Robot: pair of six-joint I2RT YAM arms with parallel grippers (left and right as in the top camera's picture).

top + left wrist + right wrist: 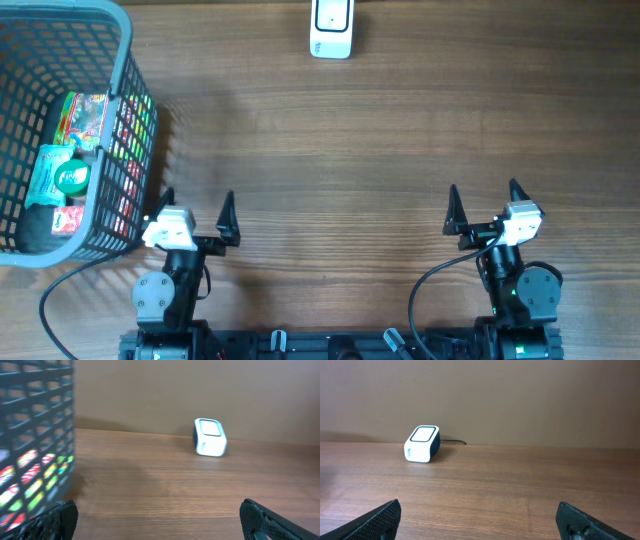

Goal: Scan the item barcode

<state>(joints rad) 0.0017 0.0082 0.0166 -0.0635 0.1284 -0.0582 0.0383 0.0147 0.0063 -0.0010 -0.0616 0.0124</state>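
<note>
Beside basket (126,110): left claw (197,200) spread, empty | right claw (484,192) spread, empty | scanner (331,28) at far edge

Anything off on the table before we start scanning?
Nothing stands out. Scanner sits on its base at the far edge, packets inside the basket, nothing spilled. Left gripper and right gripper both open, empty.

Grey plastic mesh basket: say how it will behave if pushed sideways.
The grey plastic mesh basket probably slides rather than tips, sitting wide on the smooth wooden table. Its lattice walls may flex slightly. The colourful packets inside could shift.
</note>
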